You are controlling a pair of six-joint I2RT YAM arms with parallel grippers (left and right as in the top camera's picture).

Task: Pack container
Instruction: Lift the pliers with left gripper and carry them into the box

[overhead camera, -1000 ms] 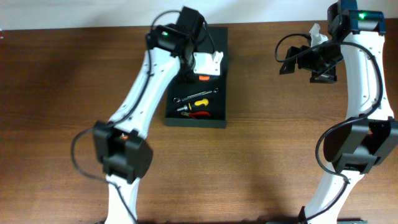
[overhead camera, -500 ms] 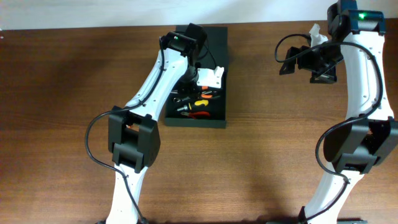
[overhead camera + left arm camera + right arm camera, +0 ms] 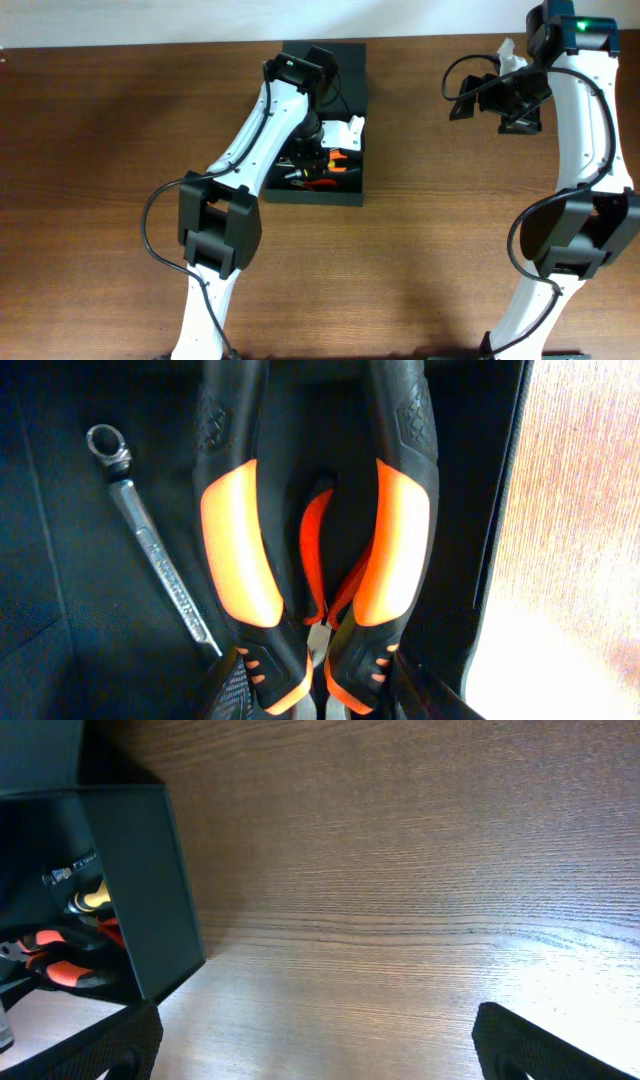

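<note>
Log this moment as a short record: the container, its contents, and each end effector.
container: dark box on the wooden table, lid open
contents: wrench, orange-handled pliers, yellow-handled tool
left end effector: down inside the container, closed on the pliers, holding them; the wrench lies beside it
right end effector: open, holding nothing, over bare table to the right of the container
packing: tools in the box, lid not yet closed

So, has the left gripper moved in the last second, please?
Yes: the left gripper has moved along the dark matte rectangular container, from its middle toward its near end.
</note>
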